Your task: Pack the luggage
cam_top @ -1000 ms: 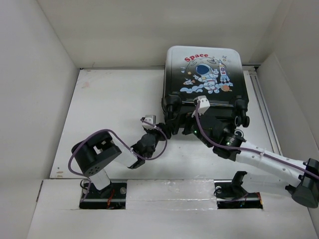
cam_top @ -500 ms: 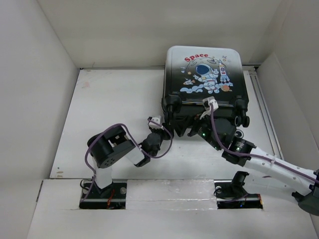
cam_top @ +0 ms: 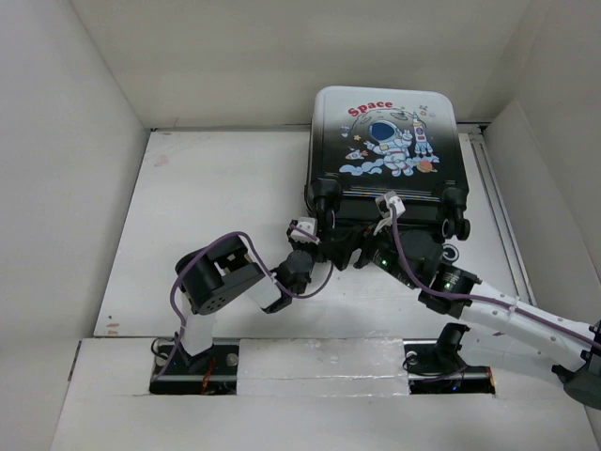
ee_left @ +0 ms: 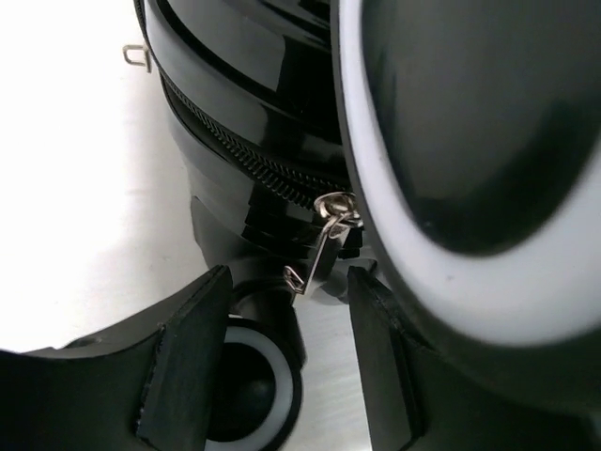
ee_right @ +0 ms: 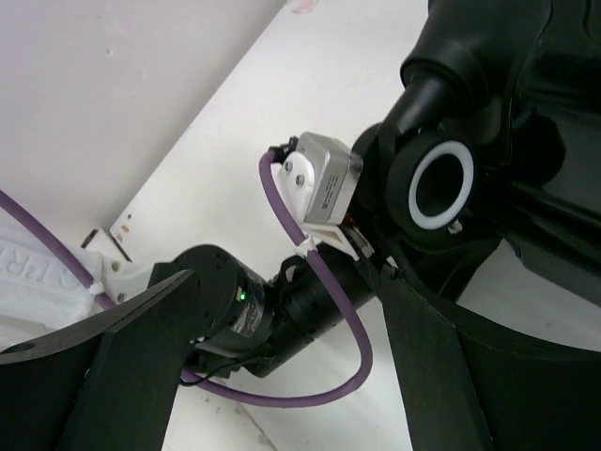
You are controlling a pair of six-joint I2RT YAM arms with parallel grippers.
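While my left gripper (ee_left: 289,282) gapes astride the zipper pull (ee_left: 327,240) on the luggage (ee_left: 244,94), closing off-centre could flick it away.

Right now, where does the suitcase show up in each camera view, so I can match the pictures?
Top external: the luggage lies far centre-right on the table, astronaut print facing up.
Left wrist: the luggage fills the top and right, seen close up, with its zipper running across.
Right wrist: the luggage sits in the upper right corner.
Shared landmark: its caster wheels.
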